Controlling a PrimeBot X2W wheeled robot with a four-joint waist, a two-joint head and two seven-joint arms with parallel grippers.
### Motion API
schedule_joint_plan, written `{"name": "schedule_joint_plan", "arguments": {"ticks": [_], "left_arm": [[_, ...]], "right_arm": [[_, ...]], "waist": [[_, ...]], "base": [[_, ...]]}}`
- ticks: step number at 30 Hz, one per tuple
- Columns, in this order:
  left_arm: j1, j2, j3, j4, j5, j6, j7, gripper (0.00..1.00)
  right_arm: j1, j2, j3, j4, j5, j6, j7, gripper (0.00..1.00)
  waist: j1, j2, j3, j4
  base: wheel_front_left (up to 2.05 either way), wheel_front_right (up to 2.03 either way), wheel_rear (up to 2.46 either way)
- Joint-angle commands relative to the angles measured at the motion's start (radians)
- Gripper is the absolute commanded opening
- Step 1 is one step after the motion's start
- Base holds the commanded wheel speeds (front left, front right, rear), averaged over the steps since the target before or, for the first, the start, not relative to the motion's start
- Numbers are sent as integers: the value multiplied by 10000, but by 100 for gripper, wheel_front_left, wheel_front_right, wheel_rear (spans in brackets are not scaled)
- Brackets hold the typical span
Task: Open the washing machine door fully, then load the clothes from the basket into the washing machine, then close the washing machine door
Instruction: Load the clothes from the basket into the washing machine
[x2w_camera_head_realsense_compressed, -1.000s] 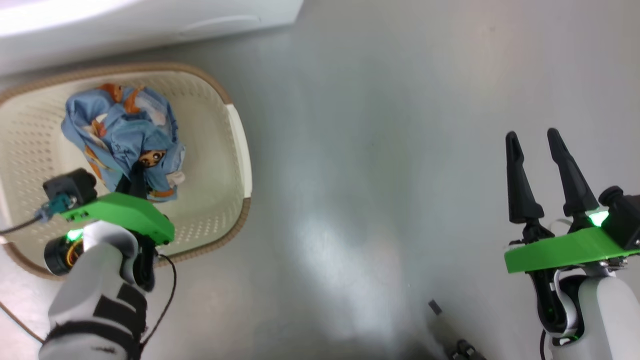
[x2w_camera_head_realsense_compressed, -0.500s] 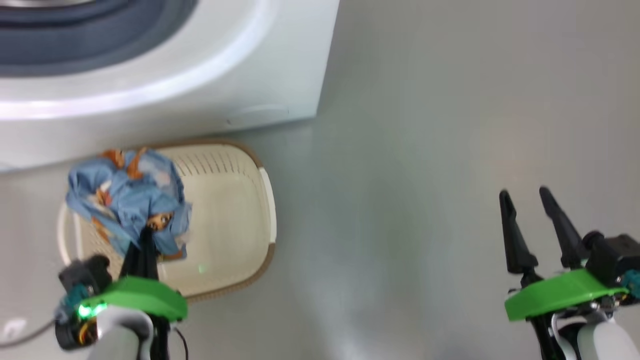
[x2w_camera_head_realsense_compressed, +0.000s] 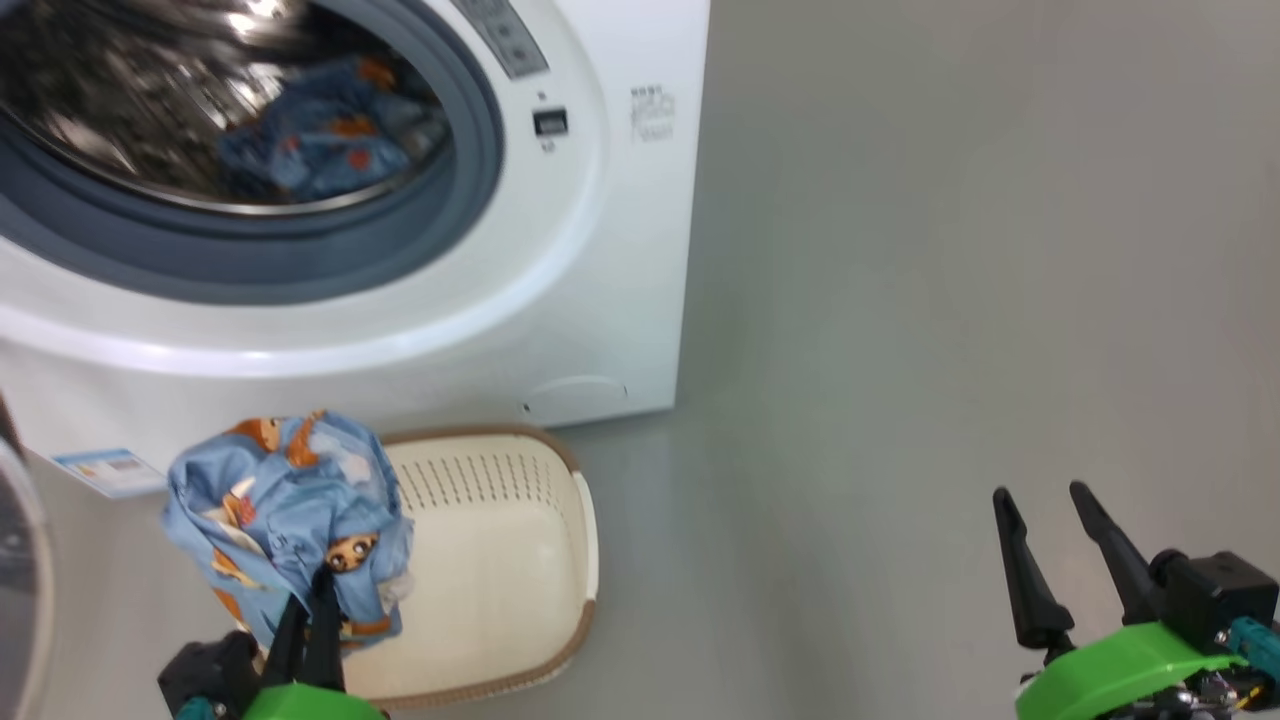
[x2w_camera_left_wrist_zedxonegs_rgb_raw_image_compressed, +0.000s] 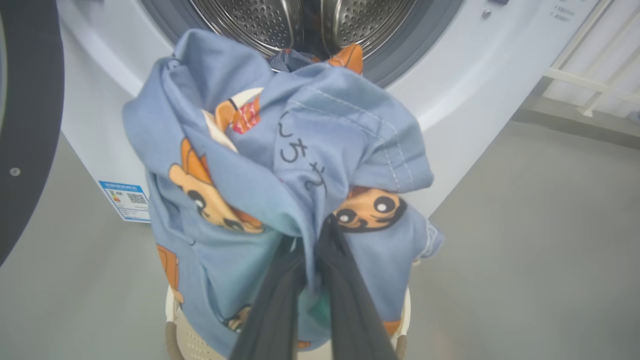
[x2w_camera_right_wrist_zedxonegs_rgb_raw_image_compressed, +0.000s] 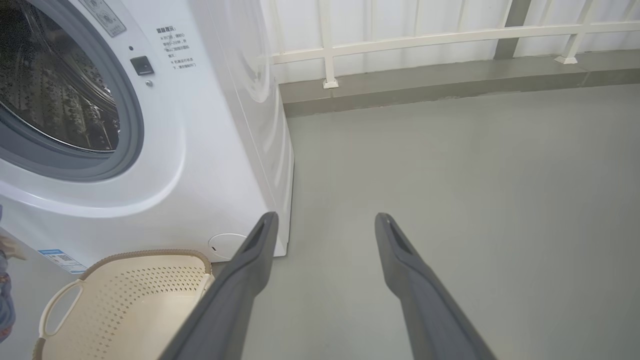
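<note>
Left gripper (x2w_camera_head_realsense_compressed: 320, 588) pinched tight on clothes bundle (x2w_camera_head_realsense_compressed: 280, 495): soft crumpled blue fabric, orange cartoon print, hanging over cream perforated basket (x2w_camera_head_realsense_compressed: 500, 490), which looks otherwise empty. Washing machine (x2w_camera_head_realsense_compressed: 600, 250) drum (x2w_camera_head_realsense_compressed: 110, 110) lies up and ahead of this hand; left arm far nearer. Perforated steel, grey rubber gasket (x2w_camera_head_realsense_compressed: 300, 260), blue garment (x2w_camera_head_realsense_compressed: 320, 145) inside. Door (x2w_camera_left_wrist_zedxonegs_rgb_raw_image_compressed: 27, 125) swung left, probably fully. Right gripper (x2w_camera_head_realsense_compressed: 1040, 495) spread wide, empty, well apart to right.

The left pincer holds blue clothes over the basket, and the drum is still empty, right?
Not empty: the head view shows a blue garment already in the drum. The left pincer does hold clothes over the basket.
</note>
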Motion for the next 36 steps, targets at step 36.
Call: {"name": "schedule_joint_plan", "arguments": {"ticks": [36], "left_arm": [[1837, 662, 84, -3057, 2, 745, 1143, 0]], "right_arm": [[893, -137, 191, -815, -208, 44, 536, 100]], "waist": [[1, 0, -2107, 739]], "base": [[0, 0, 0]]}}
